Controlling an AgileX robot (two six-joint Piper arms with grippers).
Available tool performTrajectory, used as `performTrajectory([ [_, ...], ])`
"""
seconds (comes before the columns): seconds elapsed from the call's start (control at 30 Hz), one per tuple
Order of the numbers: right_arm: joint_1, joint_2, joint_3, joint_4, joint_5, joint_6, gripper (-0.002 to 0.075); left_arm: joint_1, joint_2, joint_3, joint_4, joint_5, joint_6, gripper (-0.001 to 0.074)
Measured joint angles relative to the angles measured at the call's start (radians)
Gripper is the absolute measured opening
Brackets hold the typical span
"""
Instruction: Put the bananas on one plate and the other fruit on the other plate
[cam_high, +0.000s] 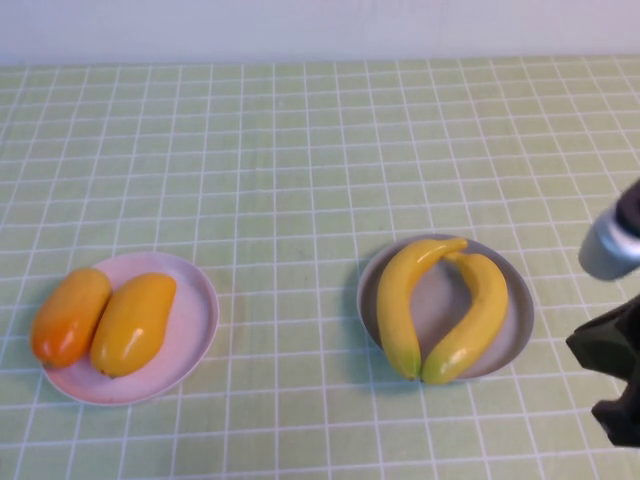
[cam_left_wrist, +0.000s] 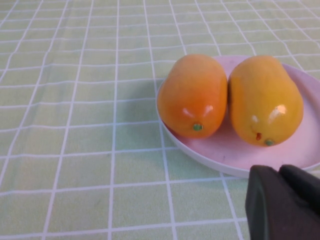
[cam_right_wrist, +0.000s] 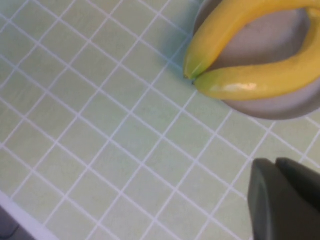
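Right gripper (cam_high: 608, 352): fingers pressed together, pinching nothing; hanging just off the right-hand edge of the grey-blue plate (cam_high: 521, 322), clear of its rim. Seen from its own wrist as a dark pair of fingers above bare cloth, beside the plate's near edge.

Left gripper (cam_left_wrist: 281, 201): likewise pressed together and empty; outside the high view, well to the left of the grey-blue plate.

Bananas (cam_high: 398, 305): two, both lying on the grey-blue plate, touching at the far ends and again at the greenish near tips, forming a loop with bare plate between. Near tips resting on the plate's near rim, perhaps slightly over it.

Other fruit: deeper orange fruit (cam_high: 68, 318) and yellow-orange fruit (cam_high: 133, 322), side by side and touching, on the pale pink plate (cam_high: 196, 322), well to the left of the grey-blue plate.

Green checked tablecloth (cam_high: 300, 150): under both plates.

Status, as judged: sorting apparently complete, only parking the arms left.

Handling note for that step: lift the right gripper straight up before swinging away from the grey-blue plate; keep off the rim and the banana tips, since a nudge there could roll a banana out. Same care on the left.
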Motion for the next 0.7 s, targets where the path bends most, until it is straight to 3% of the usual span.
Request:
performTrajectory([
  [0.13,-0.058,-0.104,0.188,-0.004,-0.196,-0.005,-0.0015,0.000,0.000,0.000,0.000,0.000,0.000,0.0002],
  [0.43,-0.406,-0.551,0.741,-0.055,-0.830,-0.005,-0.0015,0.000,0.000,0.000,0.000,0.000,0.000,0.0002],
  [0.57,-0.522,-0.713,0.928,-0.042,-1.002,-0.005,-0.0015,0.000,0.000,0.000,0.000,0.000,0.000,0.0002],
  [0.7,-0.593,-0.837,1.052,-0.011,-1.058,-0.005,-0.0015,0.000,0.000,0.000,0.000,0.000,0.000,0.0002],
])
